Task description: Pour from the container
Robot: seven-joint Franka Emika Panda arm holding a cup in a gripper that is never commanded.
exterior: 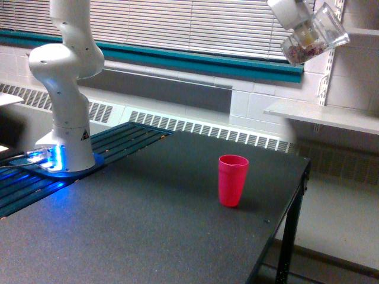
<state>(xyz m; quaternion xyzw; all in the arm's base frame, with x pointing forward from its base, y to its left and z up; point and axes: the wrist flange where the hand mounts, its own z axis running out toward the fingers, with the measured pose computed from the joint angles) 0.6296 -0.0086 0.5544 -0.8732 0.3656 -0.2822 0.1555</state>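
We see the arm's white base (64, 118) at the exterior view's left, its upper links out of frame. The claw (294, 21) comes in at the top right, seemingly clamped on the clear container (314, 36), though its fingers are blurred. The container is tilted, reddish-brown bits inside, high above the counter (148, 225) and the upright pink cup (232, 180).

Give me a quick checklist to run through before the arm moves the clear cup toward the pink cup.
1. Clear cup held in gripper: ok.
2. Clear cup holds reddish-brown bits: ok.
3. Clear cup above pink cup: not ok, it hangs high, toward the exterior view's right.
4. Pink cup upright, mouth open: ok.
5. Pink cup empty: cannot tell, inside hidden.
6. Table around pink cup free of obstacles: ok.
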